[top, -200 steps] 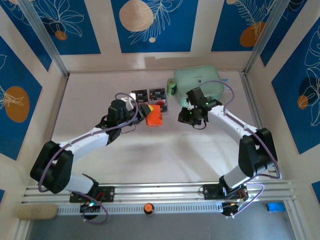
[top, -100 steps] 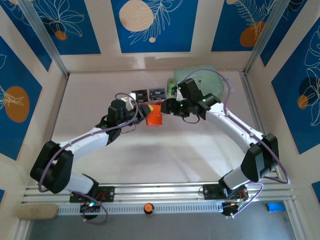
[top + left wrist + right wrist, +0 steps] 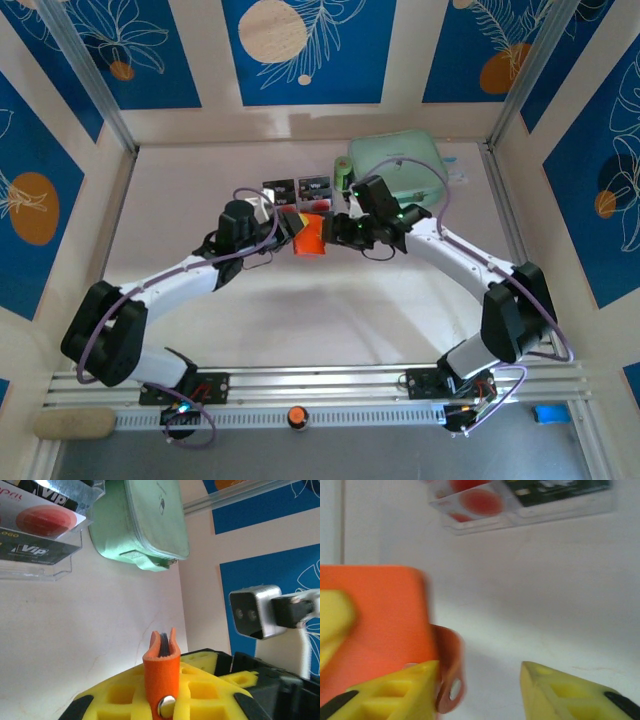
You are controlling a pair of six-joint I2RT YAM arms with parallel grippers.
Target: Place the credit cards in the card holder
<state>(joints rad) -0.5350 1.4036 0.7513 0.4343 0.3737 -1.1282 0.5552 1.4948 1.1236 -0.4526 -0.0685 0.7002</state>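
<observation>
The orange card holder (image 3: 310,236) hangs well above the table, and my left gripper (image 3: 294,228) is shut on it. In the left wrist view the card holder (image 3: 162,662) stands edge-on between the yellow fingers (image 3: 120,700), its snap button facing the camera and its grey pockets showing at the top. My right gripper (image 3: 336,228) is open at the holder's right side. In the right wrist view the card holder (image 3: 375,625) sits at the left, and its snap strap (image 3: 448,672) curls into the gap beside the left finger (image 3: 390,692). The credit cards (image 3: 298,187) stand in a clear tray behind.
A mint-green zip pouch (image 3: 398,163) lies at the back right, with a small green cylinder (image 3: 342,176) standing beside it. The clear tray (image 3: 35,565) holds the cards at the top left of the left wrist view. Blue patterned walls enclose the table.
My right gripper has swung left from beside the pouch to the holder's right edge, its jaws widening and then narrowing part-way. The left arm and the holder have stayed put.
</observation>
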